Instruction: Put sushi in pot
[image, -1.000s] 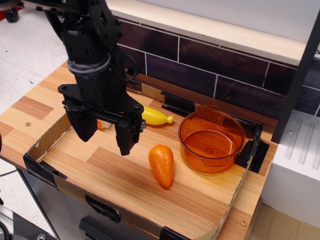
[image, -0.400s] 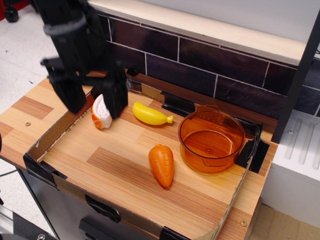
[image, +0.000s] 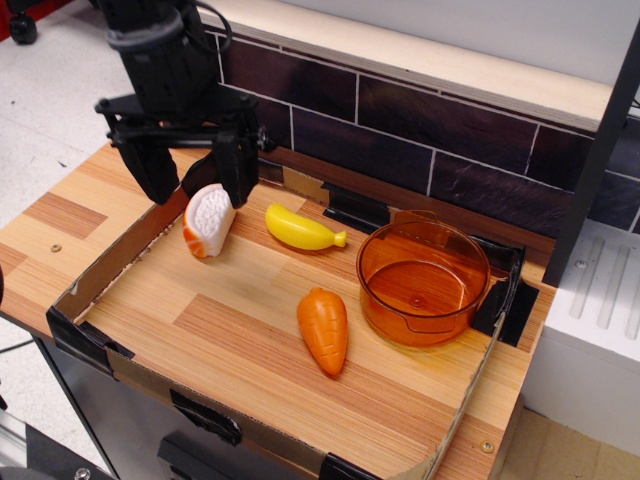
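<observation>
Wooden table (image: 250, 330), sushi (image: 208, 220), banana (image: 300, 229), carrot (image: 324, 329), pot (image: 423, 283)

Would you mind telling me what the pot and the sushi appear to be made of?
The pot looks like transparent orange plastic with a glossy finish: the wood grain shows through its wall and its rim catches highlights. The sushi seems to be moulded toy plastic, white and bumpy on the rice part, smooth orange on the side, though rubber cannot be ruled out.

White-and-orange sushi (image: 207, 220), transparent orange pot (image: 423, 283), yellow banana (image: 300, 229), orange carrot (image: 324, 329), black gripper (image: 196, 178)
</observation>
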